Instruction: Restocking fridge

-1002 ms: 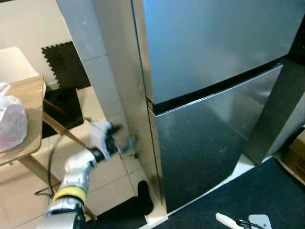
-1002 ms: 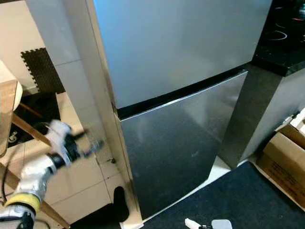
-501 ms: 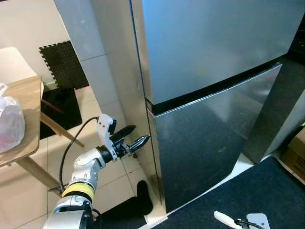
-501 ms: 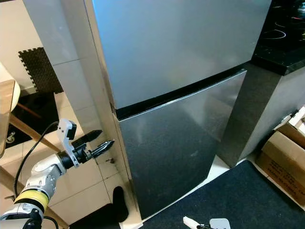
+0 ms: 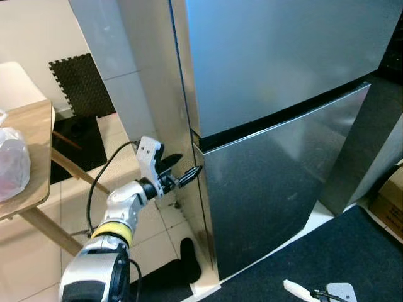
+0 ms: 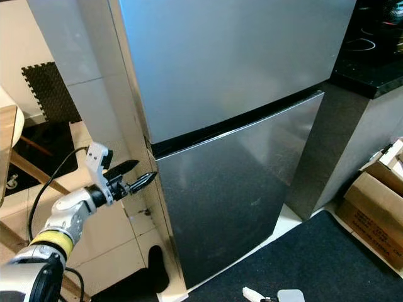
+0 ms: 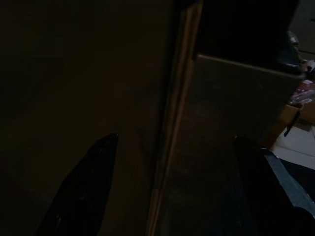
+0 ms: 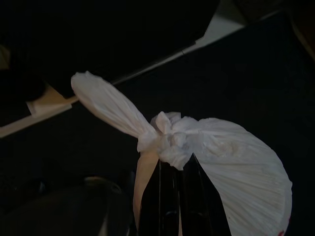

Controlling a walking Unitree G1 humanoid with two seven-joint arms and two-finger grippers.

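Observation:
The silver two-door fridge (image 5: 277, 82) stands shut, with a dark seam between its upper door and its lower door (image 5: 271, 189). My left gripper (image 5: 189, 165) is open, its fingertips at the left edge of the fridge just below the seam. In the left wrist view the two black fingers (image 7: 83, 191) straddle the fridge's side edge. My right gripper (image 8: 175, 164) hangs low and is shut on the knot of a white plastic bag (image 8: 236, 152). A tip of that bag (image 5: 296, 289) shows at the bottom of the eye views.
A wooden table (image 5: 38, 145) at the left carries another white plastic bag (image 5: 12, 167). A tiled pillar (image 5: 145, 94) flanks the fridge. On the floor lie a black foam mat (image 5: 79, 85) and a dark rug (image 5: 352, 251). A cardboard box (image 6: 378, 207) sits at the right.
My left arm swung rightward; its open gripper now reaches the fridge's left edge at the door seam. The fridge stays shut.

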